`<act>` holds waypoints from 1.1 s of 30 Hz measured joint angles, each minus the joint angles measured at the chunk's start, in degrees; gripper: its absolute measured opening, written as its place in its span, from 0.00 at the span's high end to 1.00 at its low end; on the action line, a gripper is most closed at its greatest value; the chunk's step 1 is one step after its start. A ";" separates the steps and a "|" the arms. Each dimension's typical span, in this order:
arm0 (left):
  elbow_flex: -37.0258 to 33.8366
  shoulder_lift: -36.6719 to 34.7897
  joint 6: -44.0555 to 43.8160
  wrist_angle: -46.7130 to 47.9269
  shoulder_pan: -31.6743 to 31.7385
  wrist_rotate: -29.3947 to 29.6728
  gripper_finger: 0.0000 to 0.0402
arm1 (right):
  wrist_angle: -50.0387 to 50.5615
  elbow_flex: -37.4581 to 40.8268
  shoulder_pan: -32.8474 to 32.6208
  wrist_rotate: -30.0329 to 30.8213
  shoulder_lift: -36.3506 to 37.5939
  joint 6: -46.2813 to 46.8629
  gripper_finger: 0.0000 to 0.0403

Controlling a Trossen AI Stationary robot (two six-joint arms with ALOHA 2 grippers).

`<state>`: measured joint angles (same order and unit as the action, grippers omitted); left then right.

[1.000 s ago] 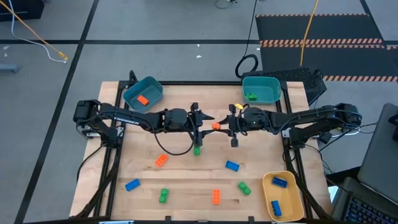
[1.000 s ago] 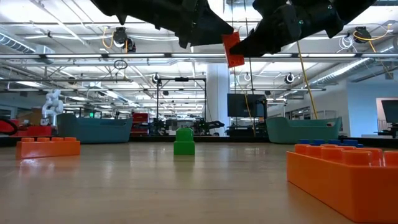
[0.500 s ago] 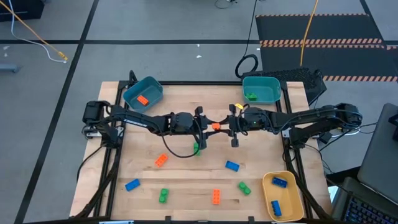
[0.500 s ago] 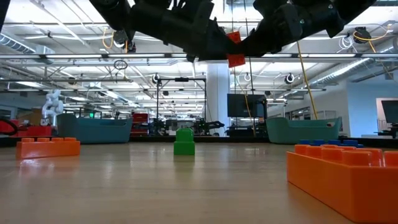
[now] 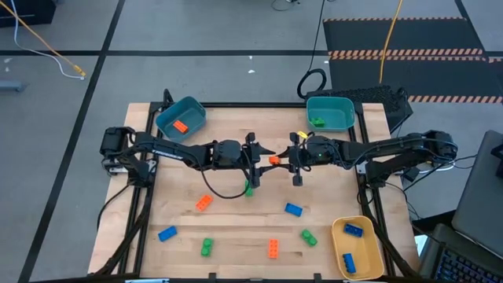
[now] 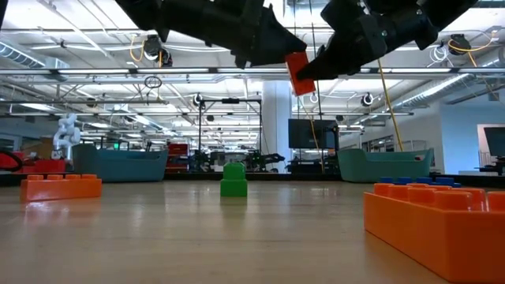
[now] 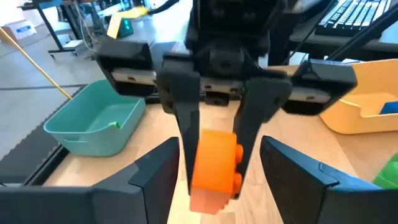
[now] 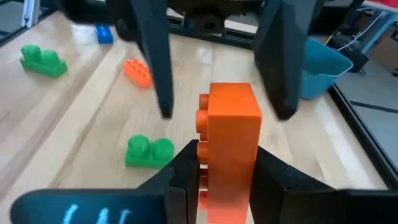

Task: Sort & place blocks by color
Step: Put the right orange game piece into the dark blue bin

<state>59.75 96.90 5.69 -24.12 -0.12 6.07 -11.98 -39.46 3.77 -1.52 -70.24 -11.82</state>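
Mid-air handover at the centre of the high view, above the tabletop (image 5: 236, 228). Right pincer (image 5: 281, 160) clamped on an orange block (image 5: 273, 159), held well clear of the wood, near the top centre of the low view. Left pincer (image 5: 259, 154) facing it from the picture's left, fingers spread and standing either side of the same block; in the left wrist view the two near fingers (image 7: 155, 171) flank it with a gap on each side, not gripping. Block upright in both wrist views, long axis running roughly vertical, studs turned sideways; the right pincer's fingers grip it at one end and the left pincer's straddle the other, though exactly how far they overlap is hard to judge from these angles.

Relation that matters: block dead ahead of the left pincer, between its fingers already, the two arms nose to nose along one line across the picture. Judged next: closing of the left pincer on the block, then release by the right.

Teal bin (image 5: 181, 118) with one orange block inside at upper left, on the left arm's side, so the likely destination. Other blocks (image 5: 292, 209) scattered lower in the high view, a green one (image 5: 248, 189) just below the pincers.
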 joint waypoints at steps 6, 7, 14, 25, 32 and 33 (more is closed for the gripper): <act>0.00 0.09 -0.20 0.12 0.00 -0.02 0.47 | -1.44 0.17 0.00 -0.02 0.00 0.15 0.79; 0.00 0.12 -0.20 0.19 0.00 -0.04 0.48 | -1.43 0.17 0.00 -0.02 0.00 0.15 0.79; -0.04 0.22 -0.25 0.01 -0.02 -0.09 0.55 | -1.52 0.17 0.00 -0.04 0.00 0.18 0.79; -0.07 0.97 -0.55 0.67 0.38 -1.09 0.77 | -1.82 0.35 -0.02 -1.25 -0.05 0.02 0.79; -0.04 1.04 -0.76 0.88 0.42 -0.39 0.76 | -1.98 0.35 -0.02 -0.12 -0.09 0.37 0.74; -0.04 0.81 -0.93 1.02 0.44 0.27 0.75 | -2.46 0.33 -0.01 0.51 -0.09 0.49 0.70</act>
<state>59.71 97.71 4.76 -23.10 0.32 6.34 -14.44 -39.12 3.76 -1.01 -70.32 -11.32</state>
